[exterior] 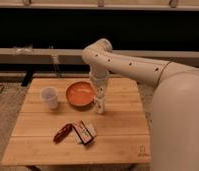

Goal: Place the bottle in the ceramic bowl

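The small white bottle [99,104] stands upright on the wooden table [113,135], just right of the orange-red ceramic bowl [81,94]. My gripper [99,95] reaches straight down from the white arm onto the bottle's top. The bottle's lower part shows below the gripper and its base rests on the table. The bowl has nothing in it.
A white cup [49,97] stands left of the bowl. A red-brown snack packet [62,132] and a small striped box [85,132] lie near the table's front. A dark wall and a rail run behind the table.
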Controlling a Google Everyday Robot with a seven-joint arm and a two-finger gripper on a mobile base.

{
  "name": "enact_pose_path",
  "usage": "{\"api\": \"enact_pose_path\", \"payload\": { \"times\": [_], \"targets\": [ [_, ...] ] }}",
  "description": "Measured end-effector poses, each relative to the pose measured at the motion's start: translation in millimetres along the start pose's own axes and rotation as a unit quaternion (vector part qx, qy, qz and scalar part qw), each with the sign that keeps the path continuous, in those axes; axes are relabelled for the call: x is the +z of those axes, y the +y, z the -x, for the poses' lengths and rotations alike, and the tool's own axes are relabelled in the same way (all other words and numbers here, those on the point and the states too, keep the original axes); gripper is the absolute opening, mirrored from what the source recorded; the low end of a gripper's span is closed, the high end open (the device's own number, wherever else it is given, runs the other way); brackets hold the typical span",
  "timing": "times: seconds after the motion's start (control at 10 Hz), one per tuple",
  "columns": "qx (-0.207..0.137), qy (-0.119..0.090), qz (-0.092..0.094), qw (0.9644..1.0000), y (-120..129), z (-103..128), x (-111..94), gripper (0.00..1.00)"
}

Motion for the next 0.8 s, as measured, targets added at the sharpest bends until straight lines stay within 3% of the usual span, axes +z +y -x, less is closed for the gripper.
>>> {"api": "enact_pose_path", "payload": {
  "times": [0.2, 0.6, 0.8],
  "targets": [
    [0.000, 0.004, 0.002, 1.0000, 0.7, -0.1, -8.3, 0.09],
    [-0.020, 0.021, 0.025, 0.9993, 2.5, -9.6, -57.6, 0.09],
    [-0.031, 0.026, 0.033, 0.9986, 1.7, -19.6, -66.8, 0.09]
  ]
}}
